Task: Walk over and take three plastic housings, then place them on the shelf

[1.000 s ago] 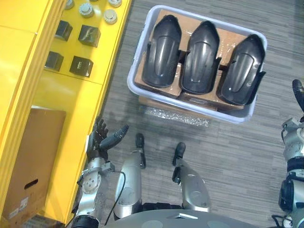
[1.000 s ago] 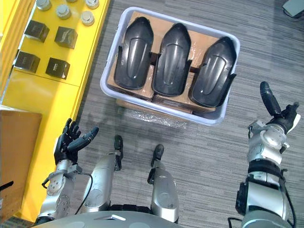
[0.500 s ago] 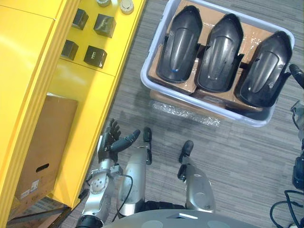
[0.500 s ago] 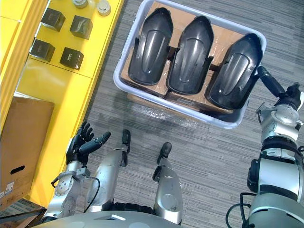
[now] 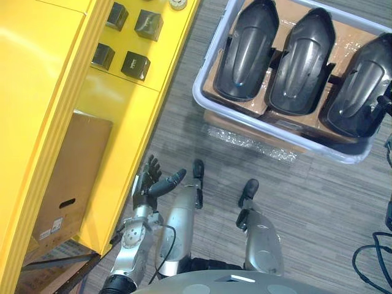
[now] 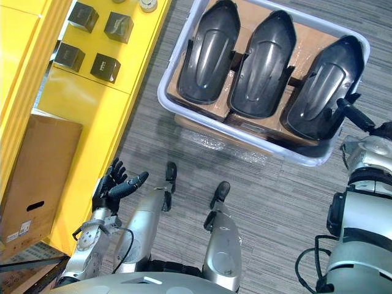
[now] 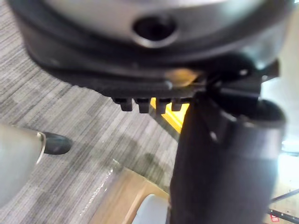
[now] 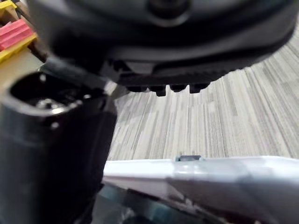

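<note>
Housings, three and black, lie side by side in a pale bin at the upper right. Their long axes run up the frame, with the narrow rounded ends toward the top edge. The left hand, at the lower left beside a yellow shelf, has its fingers spread and empty. The right hand, at the right edge, stretches a straight finger over the bin's rim.

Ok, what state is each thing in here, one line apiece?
Plastic housings: all three lying side by side in the bin, none taken.
Bin: on a cardboard box, full.
Left hand: open, holding nothing.
Right hand: open, at the bin's right rim.
Shelf: no housings on it.
</note>
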You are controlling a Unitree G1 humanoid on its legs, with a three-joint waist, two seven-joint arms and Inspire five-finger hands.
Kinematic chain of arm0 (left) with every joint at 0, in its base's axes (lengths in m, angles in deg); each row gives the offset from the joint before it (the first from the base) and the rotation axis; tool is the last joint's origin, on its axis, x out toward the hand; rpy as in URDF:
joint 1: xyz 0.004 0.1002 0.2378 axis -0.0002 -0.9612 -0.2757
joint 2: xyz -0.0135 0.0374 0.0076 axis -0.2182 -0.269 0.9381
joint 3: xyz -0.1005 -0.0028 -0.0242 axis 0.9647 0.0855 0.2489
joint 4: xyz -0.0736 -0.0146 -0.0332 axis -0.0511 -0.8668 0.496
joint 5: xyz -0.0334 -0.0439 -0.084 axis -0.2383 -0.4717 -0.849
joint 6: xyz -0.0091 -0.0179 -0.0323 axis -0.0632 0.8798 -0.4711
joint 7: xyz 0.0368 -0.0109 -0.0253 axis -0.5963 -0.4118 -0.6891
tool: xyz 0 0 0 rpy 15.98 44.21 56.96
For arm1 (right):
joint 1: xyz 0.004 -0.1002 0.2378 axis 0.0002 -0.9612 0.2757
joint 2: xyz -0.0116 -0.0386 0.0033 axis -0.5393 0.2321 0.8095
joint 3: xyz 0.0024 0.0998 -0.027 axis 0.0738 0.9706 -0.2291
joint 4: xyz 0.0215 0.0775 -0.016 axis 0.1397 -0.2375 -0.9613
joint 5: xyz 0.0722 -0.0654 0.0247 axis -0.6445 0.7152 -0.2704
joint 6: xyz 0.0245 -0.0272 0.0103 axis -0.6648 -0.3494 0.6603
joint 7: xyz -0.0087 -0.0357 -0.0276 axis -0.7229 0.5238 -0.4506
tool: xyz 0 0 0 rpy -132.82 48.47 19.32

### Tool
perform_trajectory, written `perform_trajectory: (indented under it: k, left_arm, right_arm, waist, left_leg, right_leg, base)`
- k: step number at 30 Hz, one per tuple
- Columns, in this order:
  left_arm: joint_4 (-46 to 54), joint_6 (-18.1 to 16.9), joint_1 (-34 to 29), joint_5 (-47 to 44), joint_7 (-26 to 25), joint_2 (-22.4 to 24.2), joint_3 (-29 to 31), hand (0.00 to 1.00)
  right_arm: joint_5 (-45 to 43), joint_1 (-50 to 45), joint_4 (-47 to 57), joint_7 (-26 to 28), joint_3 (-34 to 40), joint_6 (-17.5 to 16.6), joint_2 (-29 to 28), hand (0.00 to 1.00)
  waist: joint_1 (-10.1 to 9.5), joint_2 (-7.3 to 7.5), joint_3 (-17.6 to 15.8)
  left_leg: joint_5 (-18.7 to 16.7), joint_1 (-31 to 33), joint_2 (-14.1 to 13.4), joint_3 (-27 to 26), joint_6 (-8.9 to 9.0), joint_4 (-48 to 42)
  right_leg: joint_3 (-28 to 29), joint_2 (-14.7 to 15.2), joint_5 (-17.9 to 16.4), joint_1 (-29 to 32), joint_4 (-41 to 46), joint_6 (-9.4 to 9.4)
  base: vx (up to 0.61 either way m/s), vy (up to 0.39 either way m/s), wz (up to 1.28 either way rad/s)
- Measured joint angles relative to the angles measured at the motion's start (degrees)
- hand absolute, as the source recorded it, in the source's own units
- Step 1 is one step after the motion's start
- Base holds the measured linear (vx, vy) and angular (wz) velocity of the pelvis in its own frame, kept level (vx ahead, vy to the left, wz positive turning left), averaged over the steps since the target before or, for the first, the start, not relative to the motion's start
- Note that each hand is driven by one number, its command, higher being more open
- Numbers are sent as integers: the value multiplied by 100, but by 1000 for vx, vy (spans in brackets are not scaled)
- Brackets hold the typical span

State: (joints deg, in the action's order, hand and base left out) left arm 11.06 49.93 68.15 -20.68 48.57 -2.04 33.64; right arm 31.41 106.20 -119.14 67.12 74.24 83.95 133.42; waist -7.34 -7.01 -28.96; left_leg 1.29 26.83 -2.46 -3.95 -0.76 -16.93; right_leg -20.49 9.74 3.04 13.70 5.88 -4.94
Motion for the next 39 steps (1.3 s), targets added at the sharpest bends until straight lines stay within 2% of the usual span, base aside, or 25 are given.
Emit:
perform_trajectory:
  k: [5,8,11,17,18,24,31,35,38,39]
  left_arm:
    - [1,0,-1,-144,-26,1,3,100]
    - [-2,1,-3,-150,-20,4,-9,100]
    - [1,1,-4,-165,23,9,-97,100]
    - [16,1,-11,-168,90,9,-123,100]
    - [16,1,-11,-168,91,9,-123,100]
    - [38,2,-13,-167,88,9,-138,100]
    - [51,20,-28,-168,72,-14,-139,100]
    - [97,137,-32,-165,41,-15,-156,100]
    - [178,204,-32,-148,45,-14,-158,100]
    - [201,228,-32,-143,40,-15,-158,100]
  right_arm:
    - [17,267,-186,-38,-55,27,28,100]
    - [20,442,-287,-34,-69,217,55,100]
    - [365,533,-397,-9,-171,420,263,100]
    - [456,604,-465,187,-239,719,323,100]
    - [458,604,-466,210,-240,737,327,0]
    - [581,602,-636,574,-221,987,327,0]
    - [838,585,-747,621,-158,964,457,0]
    - [871,576,-747,664,-157,810,448,0]
    - [881,567,-606,669,-90,441,380,0]
    - [881,558,-575,665,-89,416,380,0]
  waist:
    - [-29,-54,-2]
    - [-64,-104,-18]
    - [-165,-259,-34]
    - [-190,-262,-33]
    - [-188,-262,-33]
    - [-189,-262,-33]
    - [-168,-261,-34]
    - [-78,-260,-34]
    - [-34,-256,-35]
    - [-38,-255,-35]
  left_leg:
    - [120,7,12,100,26,150]
    - [205,14,15,170,50,239]
    - [322,27,29,231,60,377]
    - [503,26,21,336,98,565]
    - [511,25,20,342,100,574]
    - [617,-61,11,365,130,777]
    - [763,-125,4,395,161,1005]
    - [811,-137,-22,395,170,1027]
    - [818,-165,-38,388,177,1028]
    - [818,-167,-41,388,178,1033]
  right_leg:
    - [-108,2,-35,50,61,46]
    - [-153,3,-61,90,121,74]
    - [-217,3,-73,147,162,88]
    - [-296,12,-144,225,283,138]
    - [-298,13,-157,234,307,143]
    - [-331,10,-179,237,328,164]
    - [-349,13,-221,300,416,185]
    - [-350,0,-239,319,455,204]
    - [-333,-6,-258,320,499,204]
    - [-333,-9,-258,319,503,204]
  base:
    - [-25,3,9]
    - [-19,3,11]
    - [-17,6,9]
    - [-9,-5,9]
    - [-15,-8,4]
    - [-2,-2,1]
    - [-7,-5,2]
    - [-1,-11,-2]
    - [0,0,0]
    - [0,0,0]
